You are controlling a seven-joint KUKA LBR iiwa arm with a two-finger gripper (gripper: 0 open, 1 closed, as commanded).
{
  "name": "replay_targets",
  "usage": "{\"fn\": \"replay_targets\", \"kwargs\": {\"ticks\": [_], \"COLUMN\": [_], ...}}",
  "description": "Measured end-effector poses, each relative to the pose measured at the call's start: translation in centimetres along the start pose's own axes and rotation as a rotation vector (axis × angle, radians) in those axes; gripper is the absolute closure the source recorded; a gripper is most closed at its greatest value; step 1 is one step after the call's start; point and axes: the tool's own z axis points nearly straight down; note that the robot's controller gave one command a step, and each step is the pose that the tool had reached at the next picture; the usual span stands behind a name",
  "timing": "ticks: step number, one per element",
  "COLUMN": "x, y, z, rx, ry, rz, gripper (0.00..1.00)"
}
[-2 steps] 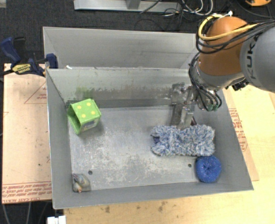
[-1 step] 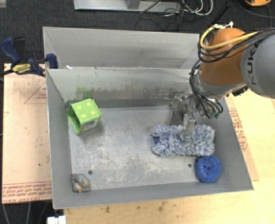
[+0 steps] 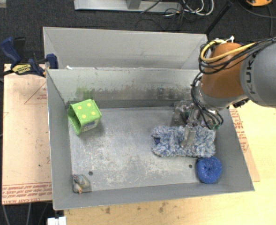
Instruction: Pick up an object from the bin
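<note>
My gripper [image 3: 189, 134] reaches down at the right of the bin, its fingers resting on a crumpled blue-and-white cloth [image 3: 168, 142]. The fingertips press into the cloth's right half, and I cannot make out the gap between them. Just below the cloth, at the bin's front right corner, lies a round blue scrubby ball [image 3: 209, 169].
A green cube with yellow dots [image 3: 85, 116] sits at the back left of the bin floor. A small grey-brown object [image 3: 80, 183] lies in the front left corner. The arm with its orange cover hangs over the bin's right rim.
</note>
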Motion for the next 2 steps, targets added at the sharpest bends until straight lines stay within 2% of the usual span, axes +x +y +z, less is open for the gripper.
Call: {"fn": "replay_targets", "kwargs": {"ticks": [1,2], "x": [0.13,0.13], "y": [0.26,0.27], "z": [3.73,3.73], "rx": [-0.001,-0.001], "ry": [0.011,0.011], "rz": [0.051,0.051], "gripper": [1.00,1.00]}}
